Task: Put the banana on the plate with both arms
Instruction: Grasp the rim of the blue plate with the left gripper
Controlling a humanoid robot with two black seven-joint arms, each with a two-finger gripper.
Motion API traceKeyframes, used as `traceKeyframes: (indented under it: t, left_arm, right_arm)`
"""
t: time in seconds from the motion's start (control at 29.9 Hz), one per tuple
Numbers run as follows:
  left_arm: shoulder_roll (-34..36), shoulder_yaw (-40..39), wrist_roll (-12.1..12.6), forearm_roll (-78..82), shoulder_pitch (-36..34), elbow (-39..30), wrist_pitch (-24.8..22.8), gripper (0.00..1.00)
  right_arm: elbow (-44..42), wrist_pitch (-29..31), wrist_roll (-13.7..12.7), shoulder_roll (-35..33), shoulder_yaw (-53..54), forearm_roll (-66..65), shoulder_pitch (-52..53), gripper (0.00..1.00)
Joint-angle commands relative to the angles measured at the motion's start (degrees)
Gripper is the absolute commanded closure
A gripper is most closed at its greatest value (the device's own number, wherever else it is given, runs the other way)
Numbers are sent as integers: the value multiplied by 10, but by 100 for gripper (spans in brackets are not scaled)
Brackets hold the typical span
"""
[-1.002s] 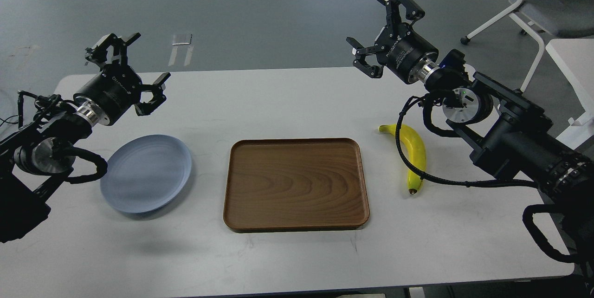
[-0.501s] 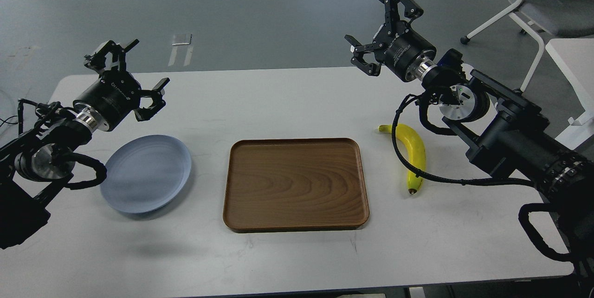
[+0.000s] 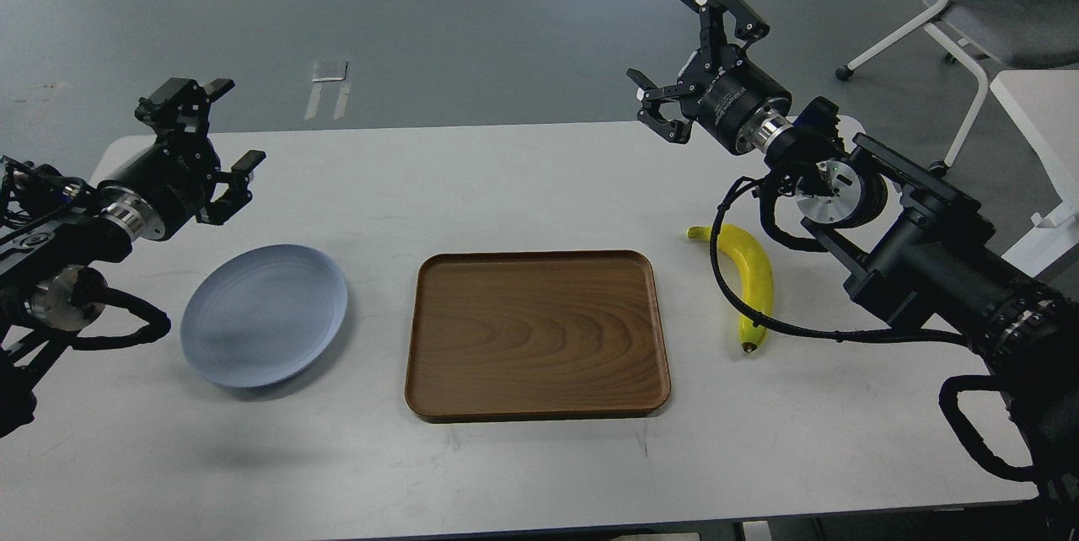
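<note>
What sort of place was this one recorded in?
Probably a lab or office workspace: a plain white table on a grey floor, a wheeled office chair behind, and two robot arms over staged props.

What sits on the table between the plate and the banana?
In the head view, the brown wooden tray lies between the plate on the left and the banana on the right, touching neither.

A single head view looked forward and down from above the near edge of the white table (image 3: 523, 179), at middling distance. The table filled the lower two thirds of the frame, with grey floor (image 3: 421, 10) across the top. The arms entered from the left and right edges. No second view overlapped it.
</note>
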Motion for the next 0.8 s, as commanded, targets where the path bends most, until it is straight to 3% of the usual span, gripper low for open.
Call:
traceKeyframes:
  t: [0.0,0.1,0.2,0.3,0.43,0.57,0.77]
  left_arm:
    - [54,38,-18,285,22,-62,130,2]
    - [118,120,-25,334,44,-113,206,2]
    - [146,198,-54,396,44,-119,251,2]
    - [174,271,-58,461,45,-112,291,2]
    - [181,305,-57,462,56,-85,297,2]
    - [166,315,-56,460,84,-7,306,2]
    - [124,315,-57,438,97,22,306,2]
  right_arm:
    - [0,-4,1,-3,1,0,-1,0]
    - [-2,-4,1,-3,13,0,-1,0]
    - [-2,-4,1,-4,26,0,-8,0]
    - [-2,-4,1,-4,46,0,-22,0]
    - [-2,-8,1,-5,49,-1,-27,0]
    - [-1,-17,3,-5,51,0,-28,0]
    - [0,-27,3,-6,53,-1,-29,0]
